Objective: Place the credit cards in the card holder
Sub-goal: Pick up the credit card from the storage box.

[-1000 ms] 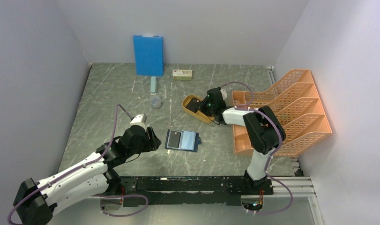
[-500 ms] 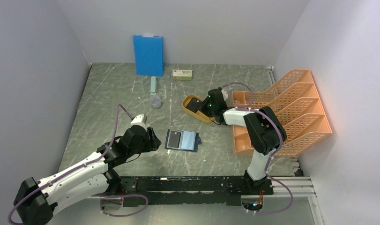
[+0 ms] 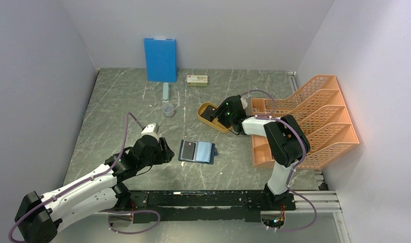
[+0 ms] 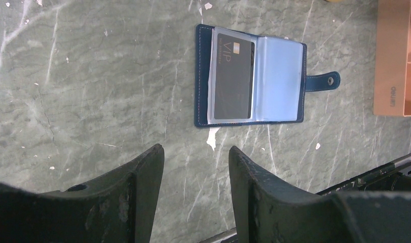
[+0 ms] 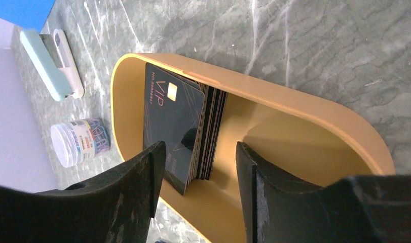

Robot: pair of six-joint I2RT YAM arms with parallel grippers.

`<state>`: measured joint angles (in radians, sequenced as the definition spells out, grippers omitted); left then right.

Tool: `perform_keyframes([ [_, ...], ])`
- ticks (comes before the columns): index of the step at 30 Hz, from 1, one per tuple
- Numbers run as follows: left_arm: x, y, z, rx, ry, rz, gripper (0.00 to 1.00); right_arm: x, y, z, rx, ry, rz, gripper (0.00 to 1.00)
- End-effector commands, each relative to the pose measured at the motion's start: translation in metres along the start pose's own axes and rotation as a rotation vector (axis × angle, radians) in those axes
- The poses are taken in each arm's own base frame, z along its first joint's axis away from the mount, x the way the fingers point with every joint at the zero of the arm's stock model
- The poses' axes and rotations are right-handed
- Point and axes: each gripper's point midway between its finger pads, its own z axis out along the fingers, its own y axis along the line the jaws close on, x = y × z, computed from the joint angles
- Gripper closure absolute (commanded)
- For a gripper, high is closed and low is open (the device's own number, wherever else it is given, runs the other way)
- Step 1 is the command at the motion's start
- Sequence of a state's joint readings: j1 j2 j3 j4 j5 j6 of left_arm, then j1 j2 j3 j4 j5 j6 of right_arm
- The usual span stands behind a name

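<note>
The card holder [image 3: 197, 151] [image 4: 251, 76] lies open and flat on the table, with a black VIP card [image 4: 233, 78] in its left sleeve and its snap tab to the right. My left gripper [image 3: 165, 150] [image 4: 195, 149] hovers open just left of it, holding nothing. A stack of dark credit cards [image 5: 185, 126] [image 3: 209, 112] leans on edge inside the yellow oval tray [image 5: 294, 101] [image 3: 202, 119]. My right gripper [image 5: 198, 147] [image 3: 219, 115] is open over the tray. The stack's near end sits just beyond its fingertips, and nothing is gripped.
Orange file racks [image 3: 304, 121] stand right of the tray. A blue board [image 3: 160, 59] leans on the back wall beside a small box [image 3: 197, 80]. A stapler [image 3: 165, 91] [image 5: 51, 63] and a jar of clips [image 3: 168, 109] [image 5: 81, 139] sit left of the tray.
My right gripper has opened wider over the tray. The left arm and the card holder have not moved.
</note>
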<state>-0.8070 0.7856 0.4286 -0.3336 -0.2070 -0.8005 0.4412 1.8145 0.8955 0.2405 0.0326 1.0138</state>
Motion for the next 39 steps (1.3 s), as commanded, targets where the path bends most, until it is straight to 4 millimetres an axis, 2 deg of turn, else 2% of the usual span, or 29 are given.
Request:
perform_keyframes([
  [1,-0.004,-0.002,0.0,0.008,-0.021,0.001,0.45,-0.003,-0.003,0.006,0.018,0.003,0.01,0.43],
  [9,-0.002,0.0,0.001,0.0,-0.013,0.0,0.45,0.008,-0.013,0.015,0.057,0.055,-0.005,0.58],
  [15,0.0,0.001,0.001,-0.002,-0.01,-0.004,0.45,0.01,-0.019,0.011,0.061,0.051,-0.002,0.71],
  [19,-0.001,-0.001,0.002,0.002,-0.009,-0.004,0.45,0.009,-0.021,0.008,0.058,0.046,0.003,0.75],
  [39,0.001,0.0,0.004,0.004,-0.002,-0.009,0.46,0.006,-0.024,0.0,0.045,0.033,0.013,0.79],
])
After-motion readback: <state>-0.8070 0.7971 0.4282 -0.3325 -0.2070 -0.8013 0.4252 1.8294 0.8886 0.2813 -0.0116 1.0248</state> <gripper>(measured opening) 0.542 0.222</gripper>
